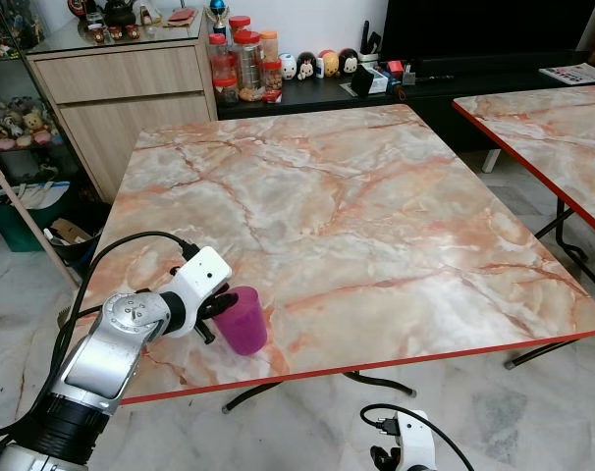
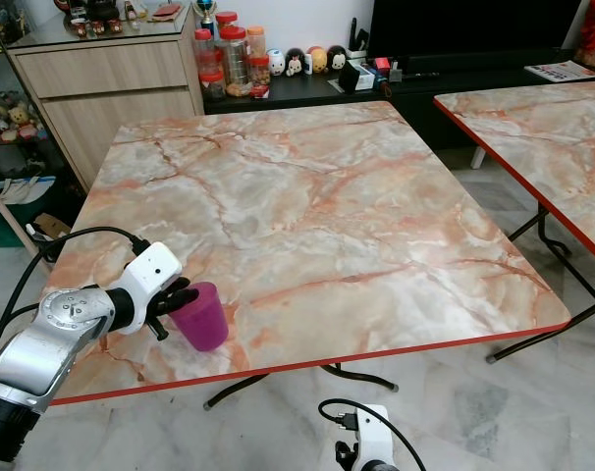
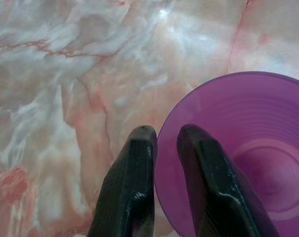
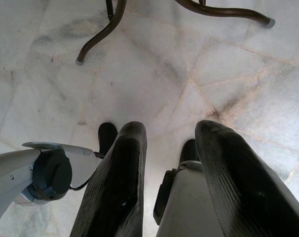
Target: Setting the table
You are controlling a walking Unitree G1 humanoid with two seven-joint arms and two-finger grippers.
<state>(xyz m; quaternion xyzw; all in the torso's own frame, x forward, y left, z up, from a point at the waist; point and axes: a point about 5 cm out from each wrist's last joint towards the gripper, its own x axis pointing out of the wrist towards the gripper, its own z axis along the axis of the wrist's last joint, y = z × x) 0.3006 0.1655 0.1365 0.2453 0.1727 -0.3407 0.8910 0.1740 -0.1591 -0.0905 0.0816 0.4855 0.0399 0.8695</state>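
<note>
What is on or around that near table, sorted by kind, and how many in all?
Purple cup: 1, pinched at its rim by the left gripper
Marble-pattern tables: 2
Robot grippers: 2, the right gripper low over the floor
Total: 5

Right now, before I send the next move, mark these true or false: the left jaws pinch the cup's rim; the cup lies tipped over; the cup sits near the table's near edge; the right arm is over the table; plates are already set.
1. The left gripper pinches the rim of the purple cup: true, one finger inside, one outside.
2. The cup lies tipped over: false, it stands upright.
3. The cup sits near the table's near red edge: true.
4. The right gripper is over the table: false, it hangs over the floor.
5. Plates are set: false, none visible.
</note>
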